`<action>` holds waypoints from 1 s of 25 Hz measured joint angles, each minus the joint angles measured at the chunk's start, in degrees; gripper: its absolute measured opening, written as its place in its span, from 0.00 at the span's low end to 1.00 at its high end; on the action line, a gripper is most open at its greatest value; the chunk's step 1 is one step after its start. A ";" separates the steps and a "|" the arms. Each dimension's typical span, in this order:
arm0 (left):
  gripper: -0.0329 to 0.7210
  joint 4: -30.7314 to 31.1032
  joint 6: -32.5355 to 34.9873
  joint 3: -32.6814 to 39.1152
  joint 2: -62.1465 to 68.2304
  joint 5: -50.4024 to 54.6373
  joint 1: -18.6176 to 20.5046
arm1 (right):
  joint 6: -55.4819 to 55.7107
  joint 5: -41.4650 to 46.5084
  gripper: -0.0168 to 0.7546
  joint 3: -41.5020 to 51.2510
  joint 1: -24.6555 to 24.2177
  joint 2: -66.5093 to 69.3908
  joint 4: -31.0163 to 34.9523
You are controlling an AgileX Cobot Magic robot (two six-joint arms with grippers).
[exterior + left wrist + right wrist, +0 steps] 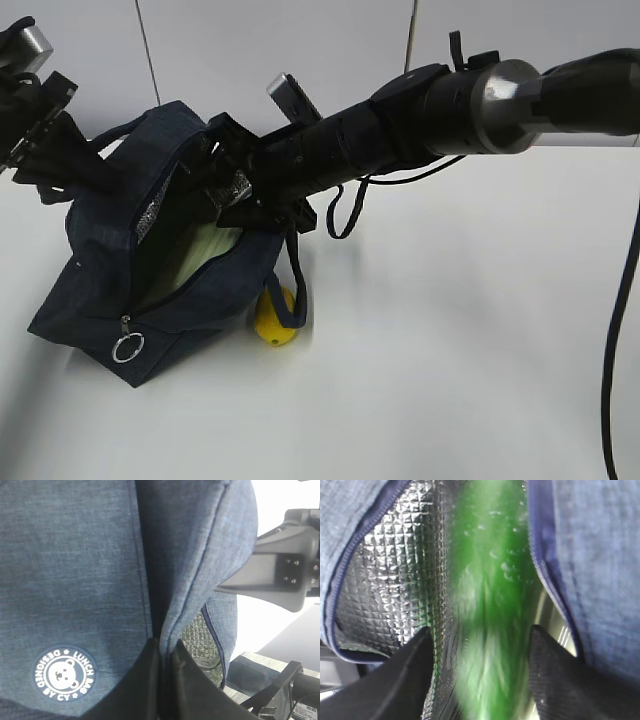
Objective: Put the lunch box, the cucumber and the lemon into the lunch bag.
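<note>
- One boxy dark navy fabric lunch bag on your white surface, mouth unzipped, one metal ring pull at its lower front corner.
- One pale sage-green lunch box lid shows inside the bag.
- One dark green cucumber, blurred, sits between the right gripper fingers inside the foil-lined mouth; fingers stand wide, contact unclear.
- One bright yellow lemon lies outside, touching the bag's side.
- Left gripper is clamped on the bag's fabric fold, beside one round white logo.
</note>
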 joint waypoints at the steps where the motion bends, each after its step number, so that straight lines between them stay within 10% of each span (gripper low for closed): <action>1: 0.04 0.00 0.00 0.00 0.00 0.00 0.00 | 0.00 -0.10 0.62 0.00 0.00 0.00 0.12; 15: 0.04 0.24 0.00 0.00 0.00 0.09 0.24 | -8.45 7.72 0.63 0.00 -2.37 -1.59 -0.52; 25: 0.04 1.13 -2.27 0.00 0.00 0.22 4.47 | -4.46 11.18 0.63 -0.08 -2.60 -7.81 -17.13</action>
